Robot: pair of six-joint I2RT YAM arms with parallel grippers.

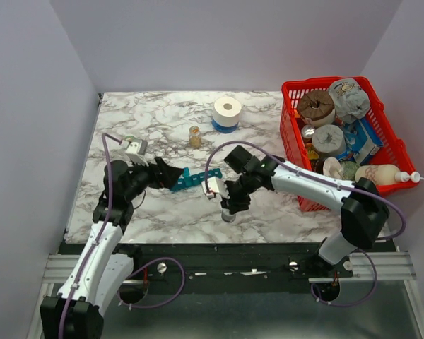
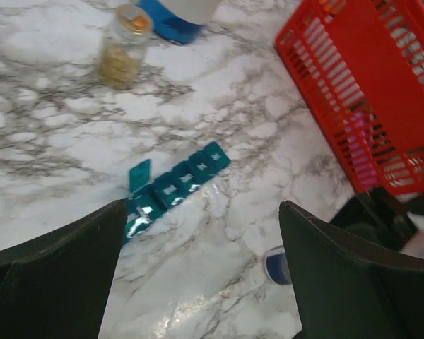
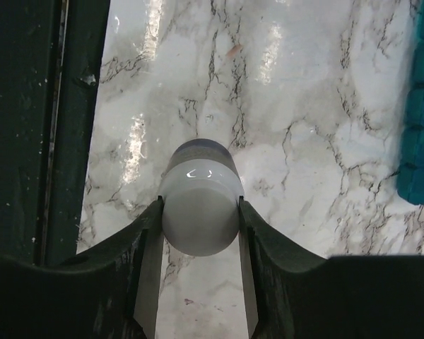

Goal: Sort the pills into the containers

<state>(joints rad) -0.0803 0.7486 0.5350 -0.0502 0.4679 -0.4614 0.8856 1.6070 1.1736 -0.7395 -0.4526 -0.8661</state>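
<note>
My left arm (image 1: 102, 240) stretches from lower left toward mid-frame, and the left gripper (image 2: 203, 205) has its jaws spread wide. My right arm (image 1: 311, 183) bends in from lower right. The right gripper (image 3: 200, 201) points down, fingers pressed against both sides of a white-capped bottle (image 3: 200, 229).

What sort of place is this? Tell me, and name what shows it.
Probably a robotics lab test cell, not a home: plain white walls box in a marble-patterned tabletop, two robot arms are bolted to a metal rail at its near edge, and a red mesh basket holds assorted props.
</note>
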